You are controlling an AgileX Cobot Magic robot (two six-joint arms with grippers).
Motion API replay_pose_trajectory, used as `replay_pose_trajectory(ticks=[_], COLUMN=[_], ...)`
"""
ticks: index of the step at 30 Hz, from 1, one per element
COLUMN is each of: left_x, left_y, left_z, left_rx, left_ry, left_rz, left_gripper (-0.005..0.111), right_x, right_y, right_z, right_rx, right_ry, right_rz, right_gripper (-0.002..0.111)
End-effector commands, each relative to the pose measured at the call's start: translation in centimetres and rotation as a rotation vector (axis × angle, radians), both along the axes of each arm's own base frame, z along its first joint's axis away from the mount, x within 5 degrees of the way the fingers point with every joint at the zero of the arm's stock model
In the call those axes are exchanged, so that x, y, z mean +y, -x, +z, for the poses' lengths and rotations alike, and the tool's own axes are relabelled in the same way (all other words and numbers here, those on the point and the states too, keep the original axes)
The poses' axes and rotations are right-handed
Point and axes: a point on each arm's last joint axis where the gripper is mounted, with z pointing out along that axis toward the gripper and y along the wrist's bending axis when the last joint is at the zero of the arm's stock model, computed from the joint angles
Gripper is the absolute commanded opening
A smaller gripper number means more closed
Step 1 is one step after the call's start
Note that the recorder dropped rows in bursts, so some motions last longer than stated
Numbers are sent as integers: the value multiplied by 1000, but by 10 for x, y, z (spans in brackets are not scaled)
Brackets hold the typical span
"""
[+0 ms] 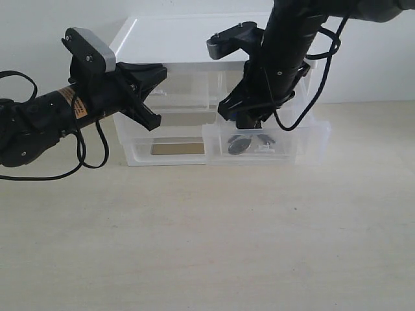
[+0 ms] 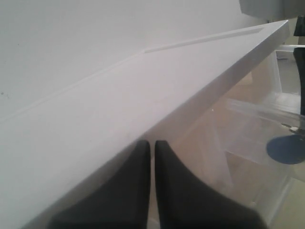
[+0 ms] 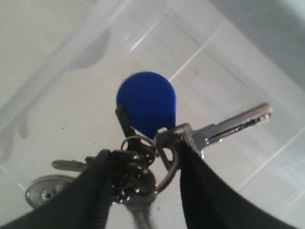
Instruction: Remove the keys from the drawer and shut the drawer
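The drawer point(image 1: 305, 139) stands pulled out at the right of the white cabinet point(image 1: 162, 39). The keys point(image 1: 245, 144) lie inside it. In the right wrist view the bunch shows a blue cap point(image 3: 146, 102), a silver key point(image 3: 233, 124) and a round grey fob point(image 3: 43, 191). My right gripper point(image 3: 143, 162) reaches down into the drawer, its two fingers closing around the ring cluster. My left gripper point(image 1: 155, 78) hovers by the cabinet's upper left front, shut with only a thin slit between its fingers point(image 2: 138, 191) and nothing held.
The left-hand top drawer point(image 1: 185, 87) and the full-width drawer point(image 1: 165, 149) below sit pushed in. The cabinet's white top point(image 2: 143, 95) fills the left wrist view. Bare tabletop point(image 1: 207, 240) lies in front of the cabinet. A white wall stands behind.
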Motion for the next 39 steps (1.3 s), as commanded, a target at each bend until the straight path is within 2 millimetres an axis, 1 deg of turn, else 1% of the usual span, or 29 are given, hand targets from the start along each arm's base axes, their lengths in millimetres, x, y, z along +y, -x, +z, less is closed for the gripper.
replay_pose_trajectory(ticks=[1,2,6,10,17,23,25,27,29,30,31,32,34,36,37,38,39], left_x=[15,15,15,15,15,15,15,15,15,15,15,15,15,15,15,15,15], left_y=[-16,-16,-15,-15,-15,-15,-15,-15,-15,-15,-15,-15,-16,-15,-15,-15,-15], left_z=[-8,-8,-7,-7,-7,-7,-7,-7,-7,-7,-7,-7,-8,-8,-8,-8,-8], left_rx=[95,95,93,93,92,90,90,91,93,93,93,93,99,98,98,98,98], left_ry=[30,30,31,31,33,34,34,35,34,34,34,34,31,29,29,29,29], left_rz=[158,158,157,157,157,156,156,156,157,157,157,157,159,157,157,157,157], left_gripper=[4,4,4,4,4,4,4,4,4,4,4,4,4,4,4,4,4], right_x=[-12,-13,-12,-11,-14,-16,-17,-16,-14,-13,-13,-11,-9,-7,-6,-4,-3], right_y=[-9,-9,-11,-13,-2,17,23,30,35,35,34,31,25,18,15,12,10], right_z=[-8,-8,-3,10,45,82,91,95,92,87,83,76,64,52,48,43,38], right_rx=[-50,-55,-87,-132,-204,-259,-266,-233,-179,-147,-131,-110,-88,-75,-73,-71,-70], right_ry=[150,157,150,128,74,-24,-51,-67,-74,-62,-53,-44,-29,-17,-17,-17,-15], right_rz=[-7,-2,7,5,6,30,42,66,111,130,135,134,131,118,115,107,105], right_gripper=[5,0,0,0,0,0,0,0,0,1,3,9,23,43,50,54,54])
